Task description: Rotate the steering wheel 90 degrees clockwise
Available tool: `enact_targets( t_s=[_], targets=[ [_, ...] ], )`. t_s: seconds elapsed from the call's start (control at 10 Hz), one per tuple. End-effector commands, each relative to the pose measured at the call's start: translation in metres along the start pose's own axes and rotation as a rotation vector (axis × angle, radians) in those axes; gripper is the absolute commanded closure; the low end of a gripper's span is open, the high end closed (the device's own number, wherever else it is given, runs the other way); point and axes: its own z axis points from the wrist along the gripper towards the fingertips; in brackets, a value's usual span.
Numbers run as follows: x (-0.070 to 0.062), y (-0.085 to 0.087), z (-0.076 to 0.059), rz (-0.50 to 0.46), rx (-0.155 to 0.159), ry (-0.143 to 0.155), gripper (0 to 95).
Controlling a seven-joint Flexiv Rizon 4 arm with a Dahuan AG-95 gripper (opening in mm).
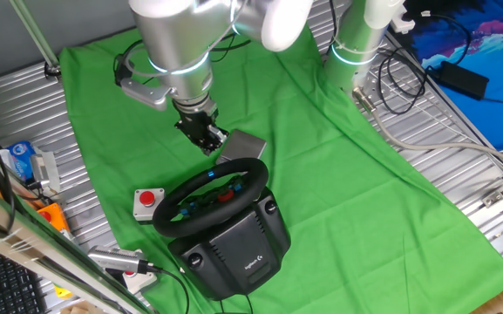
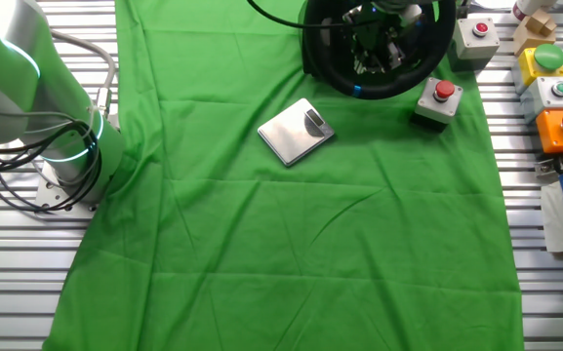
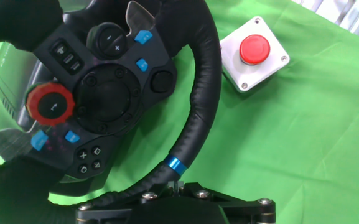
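The black steering wheel (image 1: 234,163) stands on its bulky black base (image 1: 238,249) at the front of the green cloth. It also shows at the top of the other fixed view (image 2: 379,91). In the hand view its thick rim (image 3: 205,87) curves round the hub with blue and red buttons, and a blue marker band (image 3: 176,165) sits on the rim. My gripper (image 1: 207,139) hangs just above the far part of the rim, by that band. In the hand view only its tips (image 3: 176,185) show, close together, with nothing seen between them.
A small grey box with a red button (image 1: 146,202) sits beside the wheel (image 3: 254,53). A flat grey plate (image 1: 242,144) (image 2: 296,132) lies behind the wheel. More button boxes (image 2: 554,93) line the table edge. The arm's base (image 2: 66,146) stands off the cloth.
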Motion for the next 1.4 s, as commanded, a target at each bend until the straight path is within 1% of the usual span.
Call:
enact_targets(
  t_s=[0.1,0.3,0.4,0.5,0.6,0.7,1.0,1.1,1.4],
  targets=[
    [0.004,-0.008,-0.002,-0.004,-0.056,-0.038,95.0],
    [0.006,-0.017,-0.002,-0.023,-0.068,-0.043,95.0],
    [0.008,-0.023,0.0,-0.029,-0.084,-0.05,95.0],
    [0.01,-0.027,0.002,-0.031,-0.109,-0.058,95.0],
    [0.012,-0.031,0.008,-0.041,-0.136,-0.07,95.0],
    [0.013,-0.032,0.012,-0.064,-0.145,-0.066,95.0],
    [0.013,-0.033,0.024,-0.119,-0.15,-0.074,95.0],
    [0.014,-0.033,0.023,-0.128,-0.151,-0.076,95.0],
    [0.015,-0.032,0.022,-0.126,-0.142,-0.063,95.0]
  ],
)
